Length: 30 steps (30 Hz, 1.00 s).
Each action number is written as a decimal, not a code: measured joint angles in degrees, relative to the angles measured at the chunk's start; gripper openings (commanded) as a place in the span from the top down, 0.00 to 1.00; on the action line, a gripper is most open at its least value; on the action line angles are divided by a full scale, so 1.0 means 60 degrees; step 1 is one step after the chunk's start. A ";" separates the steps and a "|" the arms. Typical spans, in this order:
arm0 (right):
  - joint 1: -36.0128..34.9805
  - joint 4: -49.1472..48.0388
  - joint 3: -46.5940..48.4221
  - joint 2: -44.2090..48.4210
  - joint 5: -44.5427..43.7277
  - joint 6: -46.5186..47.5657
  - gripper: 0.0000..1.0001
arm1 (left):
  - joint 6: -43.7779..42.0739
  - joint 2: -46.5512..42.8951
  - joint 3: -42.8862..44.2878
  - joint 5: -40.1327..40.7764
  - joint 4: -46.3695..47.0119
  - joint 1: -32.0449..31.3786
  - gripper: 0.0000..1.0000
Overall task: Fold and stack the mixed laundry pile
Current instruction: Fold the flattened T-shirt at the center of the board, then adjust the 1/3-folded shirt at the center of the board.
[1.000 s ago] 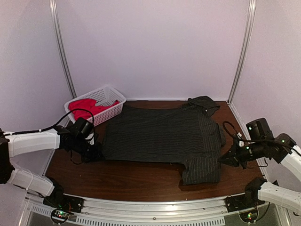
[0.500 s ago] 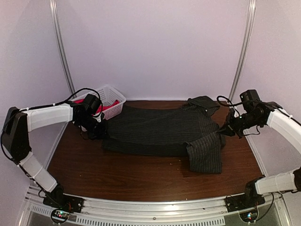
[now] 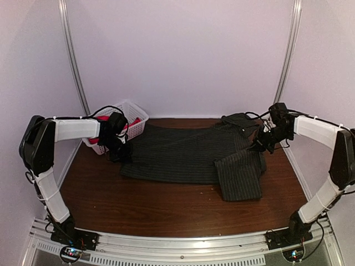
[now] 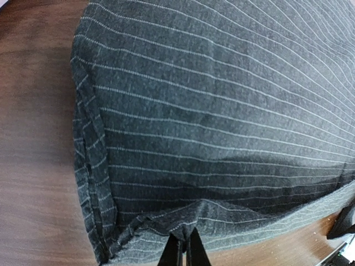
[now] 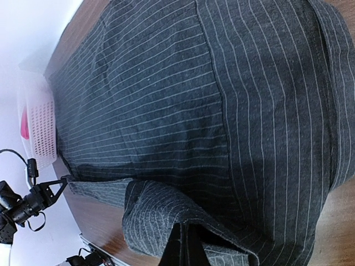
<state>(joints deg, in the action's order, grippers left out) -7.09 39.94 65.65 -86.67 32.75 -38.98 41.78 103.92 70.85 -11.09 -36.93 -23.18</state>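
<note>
The dark pinstriped shirt lies spread across the brown table, its collar at the right and one sleeve hanging toward the front. My left gripper is shut on the shirt's left hem and lifts it slightly. My right gripper is shut on the shirt's right edge near the sleeve, with a fold raised over the body. The red-pink T-shirt lies in the white basket at the back left.
The white lattice basket also shows in the right wrist view. Bare brown table lies in front of the shirt. Metal frame posts stand at the back corners against the pale walls.
Both arms have swung from the near side toward the back, each carrying its edge of the shirt. The front edge has come over the body and the sleeve has shifted inward.
</note>
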 measured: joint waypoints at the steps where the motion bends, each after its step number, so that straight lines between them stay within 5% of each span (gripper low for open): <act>1: 0.0073 -0.0098 0.0062 -0.0219 -0.0040 0.0033 1.00 | -0.0029 0.0084 0.0055 0.0062 0.0007 0.0000 1.00; 5: 0.0361 -0.0499 0.0423 -0.1147 -0.0175 0.0135 1.00 | -0.0142 0.0514 0.0335 0.0273 0.0033 0.0000 1.00; 7: 0.0419 -0.0699 0.0732 -0.1650 -0.0160 0.0219 0.95 | -0.0222 0.0776 0.0477 0.0350 0.0076 0.0000 0.92; 10: 0.0437 -0.0772 0.1311 -0.2422 0.0084 0.0484 0.59 | -0.0350 0.1122 0.0663 0.0437 0.0106 0.0000 0.63; 13: 0.0437 -0.0521 0.1654 -0.2626 0.0135 0.0794 0.21 | -0.0481 0.1158 0.0685 0.0597 0.0058 0.0000 0.49; 20: 0.0576 0.0277 0.0342 0.0149 0.0138 0.1293 0.20 | -0.1060 0.0106 0.0481 0.0543 0.0153 -0.0073 0.23; 24: 0.0546 0.0725 -0.1603 0.2324 0.0095 0.1209 0.21 | -0.1821 -0.0914 0.0288 0.0237 0.0492 -0.0597 0.23; 30: 0.0510 0.1596 -0.3945 0.3971 -0.0284 0.0925 0.22 | -0.2444 -0.0703 0.0273 -0.0696 0.1982 -0.2973 0.26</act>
<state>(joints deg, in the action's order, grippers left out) -4.03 49.52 41.98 -62.85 31.05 -33.43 27.11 99.70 72.49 -15.27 -25.04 -41.01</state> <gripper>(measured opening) 0.786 0.763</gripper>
